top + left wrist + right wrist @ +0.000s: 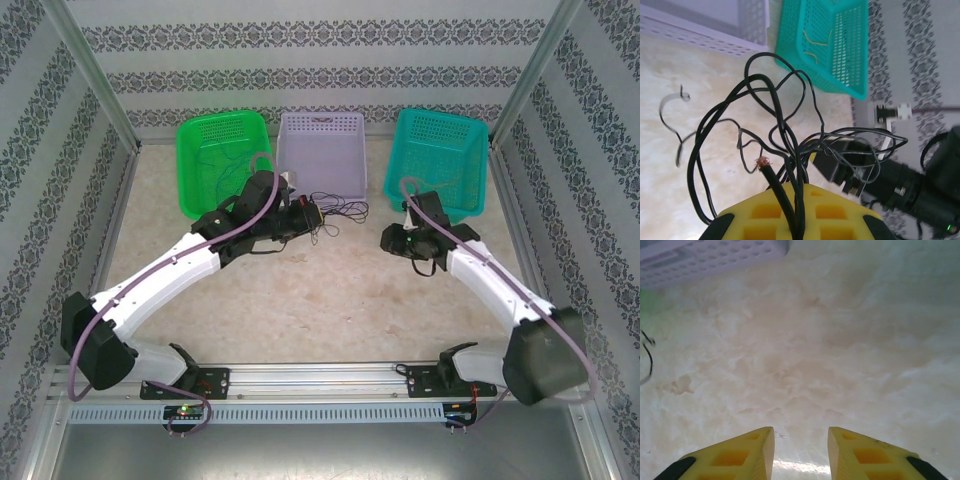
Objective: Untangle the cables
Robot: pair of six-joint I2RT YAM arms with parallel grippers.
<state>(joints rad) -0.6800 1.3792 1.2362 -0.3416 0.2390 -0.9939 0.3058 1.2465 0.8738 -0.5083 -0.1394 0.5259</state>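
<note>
While the left gripper (796, 215) clamps them, cables (790, 160) loop out ahead

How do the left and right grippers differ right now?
The left gripper is shut on a bundle of black cables; the right gripper stands open and empty. The left gripper sits before the lilac basket; the right gripper is nearer the teal basket, over bare table. Both have yellow fingers.

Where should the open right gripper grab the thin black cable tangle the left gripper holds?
Pinch the far loop of the black cable tangle, from the right: it arcs clear of the crossed strands and the left gripper, nearest the right gripper.
</note>
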